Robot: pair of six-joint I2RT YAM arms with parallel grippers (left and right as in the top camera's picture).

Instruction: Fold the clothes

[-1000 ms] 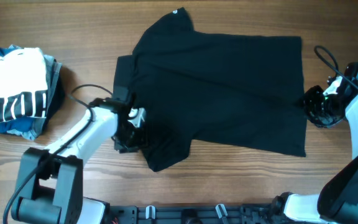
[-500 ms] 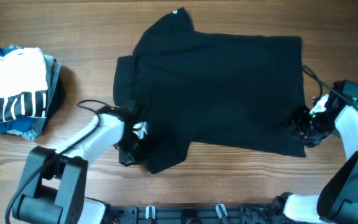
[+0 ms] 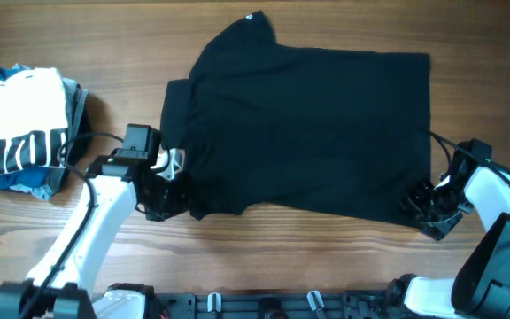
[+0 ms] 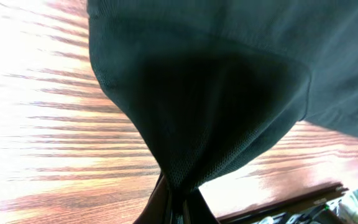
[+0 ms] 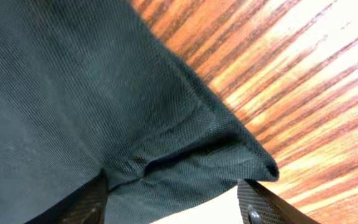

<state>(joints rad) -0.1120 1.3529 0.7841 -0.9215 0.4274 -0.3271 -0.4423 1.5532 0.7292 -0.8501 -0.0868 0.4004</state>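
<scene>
Hidden overhead: the fingertips of the left gripper (image 3: pixel 172 191) are lost against the dark cloth. Those of the right gripper (image 3: pixel 425 211) blend into the hem in the same way.
Cut off: in the left wrist view only dark slivers of the fingers (image 4: pixel 161 200) show at the bottom edge. In the right wrist view each finger (image 5: pixel 87 200) is clipped by the frame.
Hard to make out: the wood in both wrist views is washed out by glare, and the cloth shows little but its weave.
Garment: a plain black short-sleeved T-shirt (image 3: pixel 308 133) of soft fabric lies spread flat across the middle of the brown wooden table (image 3: pixel 370 27). Its collar is to the left and its hem to the right, with a small white mark at the end of the far sleeve.
Left gripper (image 4: pixel 178 202): pressed together on the near sleeve of the T-shirt (image 4: pixel 216 112). The cloth gathers to a point between the fingers and is lifted off the wood.
Right gripper (image 5: pixel 173 208): spread wide at the near hem corner. The corner of the T-shirt (image 5: pixel 73 93) sits between the two fingers, and no pinch is visible.
Aside: a white garment with black stripes (image 3: pixel 20 133) rests on a blue folded garment (image 3: pixel 35 182) at the table's left edge, well apart from the T-shirt.
</scene>
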